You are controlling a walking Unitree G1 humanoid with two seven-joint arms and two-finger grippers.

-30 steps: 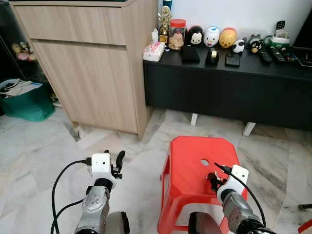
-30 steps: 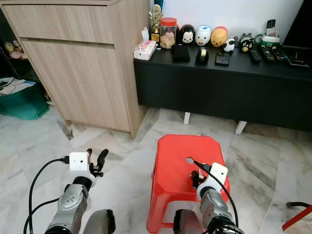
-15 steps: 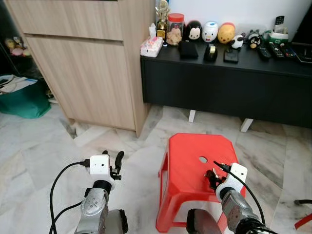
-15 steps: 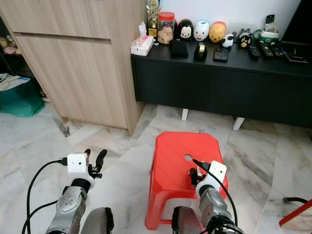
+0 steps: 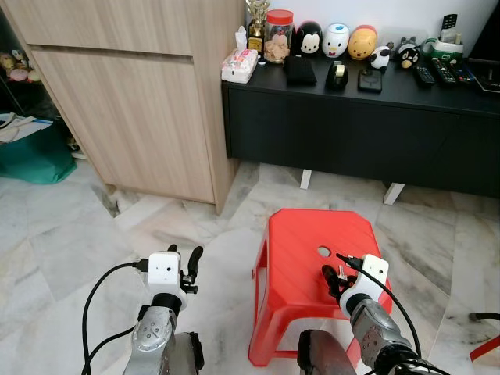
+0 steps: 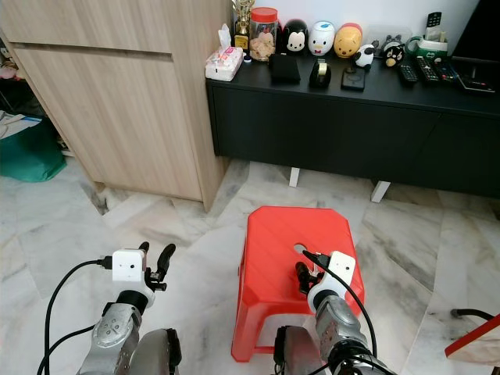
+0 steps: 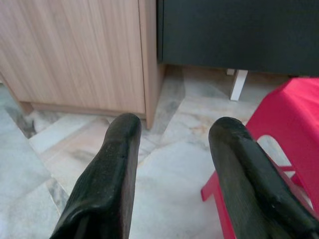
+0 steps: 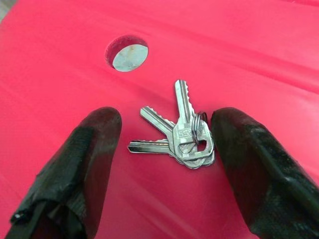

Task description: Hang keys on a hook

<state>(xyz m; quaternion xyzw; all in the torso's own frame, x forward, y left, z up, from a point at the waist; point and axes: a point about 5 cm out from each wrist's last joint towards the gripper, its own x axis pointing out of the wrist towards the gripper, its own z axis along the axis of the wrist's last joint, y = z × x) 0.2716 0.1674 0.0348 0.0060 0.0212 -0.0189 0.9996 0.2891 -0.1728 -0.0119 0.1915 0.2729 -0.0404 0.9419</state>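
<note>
Silver keys (image 8: 182, 141) on a ring lie fanned flat on the red stool (image 8: 259, 55).

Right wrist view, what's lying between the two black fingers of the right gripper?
A bunch of silver keys on a ring lies flat on the red plastic stool, between the right gripper's open fingers, untouched by either.

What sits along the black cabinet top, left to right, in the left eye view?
Tissue pack → trophy → snack jar → black mouse toy → white toy → yellow toy → remotes.
</note>
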